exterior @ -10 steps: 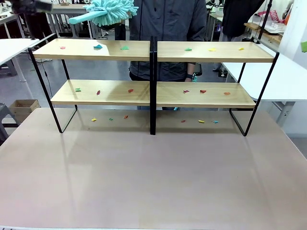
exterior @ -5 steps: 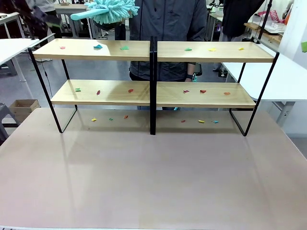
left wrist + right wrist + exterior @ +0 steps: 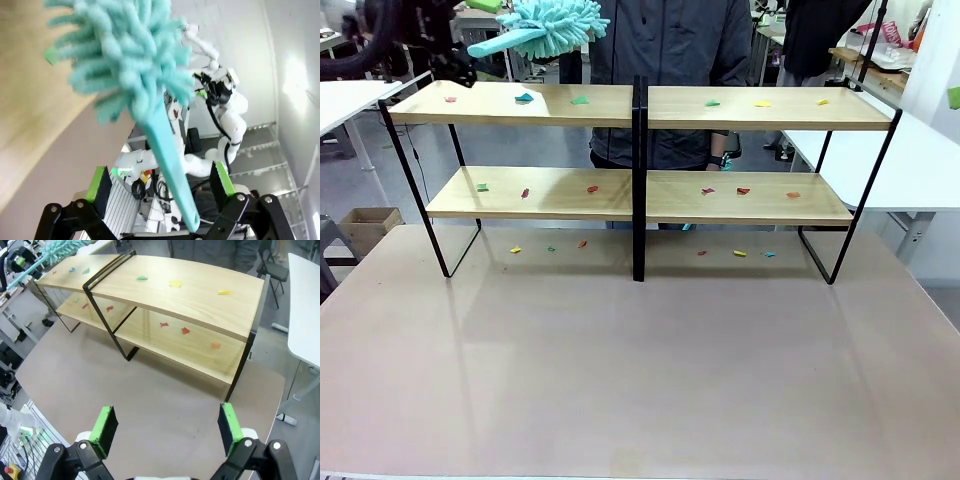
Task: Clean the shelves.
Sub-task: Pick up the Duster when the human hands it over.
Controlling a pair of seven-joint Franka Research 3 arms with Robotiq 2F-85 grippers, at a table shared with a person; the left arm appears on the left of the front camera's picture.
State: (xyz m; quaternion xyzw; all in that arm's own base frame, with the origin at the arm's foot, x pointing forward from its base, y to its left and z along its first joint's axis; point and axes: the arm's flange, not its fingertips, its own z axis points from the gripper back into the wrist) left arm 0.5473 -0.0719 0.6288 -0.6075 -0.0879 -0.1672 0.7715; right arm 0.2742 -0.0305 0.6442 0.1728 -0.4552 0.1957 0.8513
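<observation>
The shelves stand across the far half of the table, four wooden boards in black frames, strewn with several coloured paper scraps. Above the upper left board hovers a teal fluffy duster, its handle pointing left. My left gripper is at the handle's tip. In the left wrist view the handle runs between the open fingers of the left gripper, with neither pad touching it. What holds the duster up is hidden. My right gripper hangs open over the near table, facing the shelves.
A person stands right behind the shelves. More scraps lie on the table under the lower boards. White tables flank both sides, and a cardboard box sits on the floor at the left.
My left arm has swung in from the top left corner toward the duster's handle. The duster itself has hardly shifted.
</observation>
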